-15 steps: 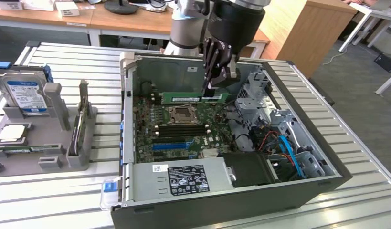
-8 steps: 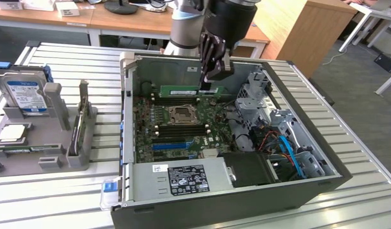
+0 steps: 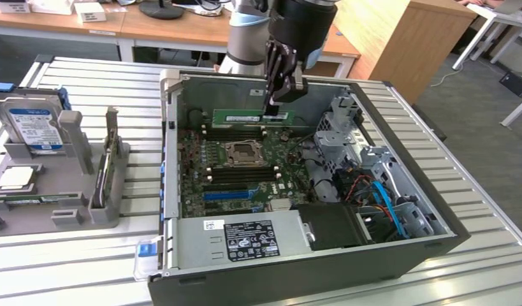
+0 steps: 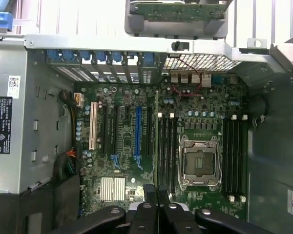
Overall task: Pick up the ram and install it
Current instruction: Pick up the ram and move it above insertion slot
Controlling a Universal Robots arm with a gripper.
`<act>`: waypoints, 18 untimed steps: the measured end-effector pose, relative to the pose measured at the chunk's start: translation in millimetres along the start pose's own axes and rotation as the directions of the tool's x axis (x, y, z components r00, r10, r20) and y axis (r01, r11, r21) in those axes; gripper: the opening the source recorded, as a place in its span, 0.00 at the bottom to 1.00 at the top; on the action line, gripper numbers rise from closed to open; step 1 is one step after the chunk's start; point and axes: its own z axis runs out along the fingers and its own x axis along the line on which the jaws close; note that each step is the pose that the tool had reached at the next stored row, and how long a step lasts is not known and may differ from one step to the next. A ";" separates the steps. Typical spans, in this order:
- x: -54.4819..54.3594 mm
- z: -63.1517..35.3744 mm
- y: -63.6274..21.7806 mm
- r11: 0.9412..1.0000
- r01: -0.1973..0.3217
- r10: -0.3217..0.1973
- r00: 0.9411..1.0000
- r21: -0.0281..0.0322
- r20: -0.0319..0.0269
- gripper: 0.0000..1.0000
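Observation:
The ram (image 3: 243, 117), a long thin green stick with a pale label, hangs level inside the open computer case (image 3: 171, 127). It sits just above the motherboard's far black memory slots (image 3: 235, 134), near the case's far wall. My gripper (image 3: 278, 113) comes down from above and is shut on the ram near its end at the exterior view's right. In the wrist view the ram (image 4: 156, 136) appears edge-on as a thin green line running away from my gripper (image 4: 156, 192). It lies alongside the black memory slots (image 4: 168, 151) beside the CPU socket (image 4: 199, 163).
A second bank of memory slots (image 3: 239, 171) lies on the near side of the CPU socket (image 3: 242, 153). A power supply (image 3: 243, 236) and metal drive cage (image 3: 346, 131) with cables (image 3: 380, 197) crowd the case. A grey parts tray (image 3: 52, 191) holds a hard drive (image 3: 31, 127).

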 end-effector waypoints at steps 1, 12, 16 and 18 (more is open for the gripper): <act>0.0 0.1 0.0 1.000 0.000 0.000 1.000 0.000 0.000 0.12; 0.1 18.4 -1.0 1.000 0.000 0.000 1.000 0.000 0.001 0.12; 0.1 25.8 -1.4 1.000 0.000 0.000 1.000 0.000 0.002 0.12; 0.1 29.4 -1.6 1.000 0.000 0.000 1.000 0.000 0.002 0.12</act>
